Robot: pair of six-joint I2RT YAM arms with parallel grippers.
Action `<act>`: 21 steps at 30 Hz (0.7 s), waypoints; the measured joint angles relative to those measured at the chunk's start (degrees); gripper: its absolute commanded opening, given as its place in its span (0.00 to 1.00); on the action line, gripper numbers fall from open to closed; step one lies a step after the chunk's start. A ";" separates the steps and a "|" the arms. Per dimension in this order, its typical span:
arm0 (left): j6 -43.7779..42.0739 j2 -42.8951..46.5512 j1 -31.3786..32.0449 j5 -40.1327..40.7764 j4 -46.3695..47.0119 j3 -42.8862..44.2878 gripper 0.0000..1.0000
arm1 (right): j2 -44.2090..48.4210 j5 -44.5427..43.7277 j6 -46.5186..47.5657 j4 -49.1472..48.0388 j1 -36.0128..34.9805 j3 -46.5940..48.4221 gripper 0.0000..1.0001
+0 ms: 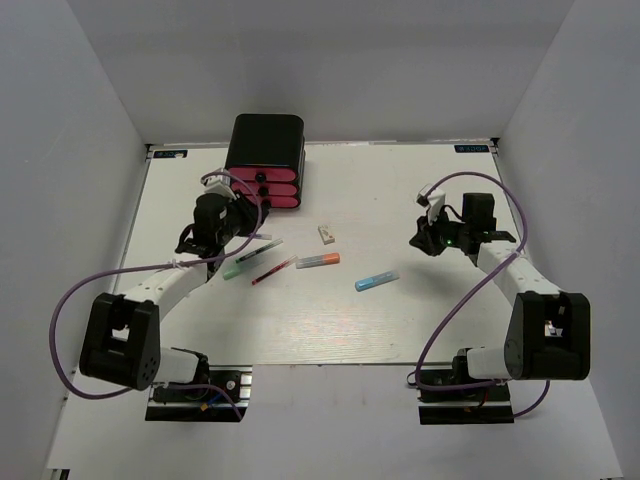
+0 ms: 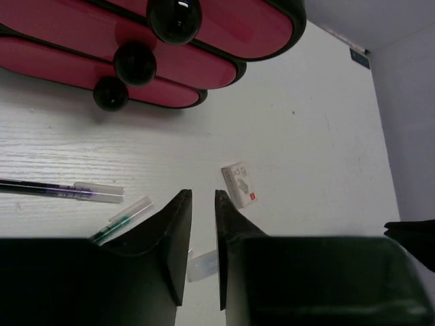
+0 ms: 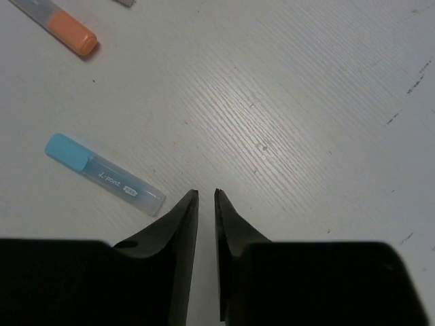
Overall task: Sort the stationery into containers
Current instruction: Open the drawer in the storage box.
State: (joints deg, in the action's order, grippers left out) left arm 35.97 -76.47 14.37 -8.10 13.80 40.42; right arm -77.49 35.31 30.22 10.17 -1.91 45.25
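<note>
The black box (image 1: 265,135) holds three pink drawers (image 2: 224,27) with round black knobs (image 2: 134,63), all pushed in. On the table lie a black pen (image 2: 61,190), a green pen (image 2: 122,219), a red pen (image 1: 273,270), a white eraser (image 2: 239,185), an orange-grey marker (image 3: 64,26) and a blue marker (image 3: 103,174). My left gripper (image 2: 203,195) hovers in front of the drawers, open only a slit and holding nothing; a pale marker (image 2: 204,265) lies on the table below it. At the right, beyond the blue marker, my right gripper (image 3: 206,193) is also open a slit and holds nothing.
White walls enclose the table (image 1: 400,320) on three sides. Purple cables (image 1: 70,300) loop off both arms. The stationery lies in a loose row across the middle, from the left gripper (image 1: 240,222) toward the right gripper (image 1: 418,243).
</note>
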 measured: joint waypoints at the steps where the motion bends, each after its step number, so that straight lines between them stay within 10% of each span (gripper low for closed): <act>1: 0.42 -0.87 0.00 0.02 1.03 0.00 0.38 | -0.20 0.55 -0.13 -0.09 -0.04 0.28 0.27; 2: 0.68 -1.73 0.00 0.04 1.92 0.02 0.53 | -0.39 1.03 -0.46 -0.37 -0.04 0.46 0.47; 5: 2.34 -4.48 0.00 0.26 4.68 0.28 0.67 | -0.68 2.62 -1.66 -1.90 -0.09 0.68 0.64; 21: -3.96 -17.84 0.00 6.01 -3.91 20.20 0.67 | -0.68 4.57 -3.26 -7.43 -0.46 -0.42 0.70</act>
State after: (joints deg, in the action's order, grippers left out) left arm 32.01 -94.30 14.37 -2.09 9.89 60.62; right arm -78.17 39.88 26.96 2.74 -2.37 44.84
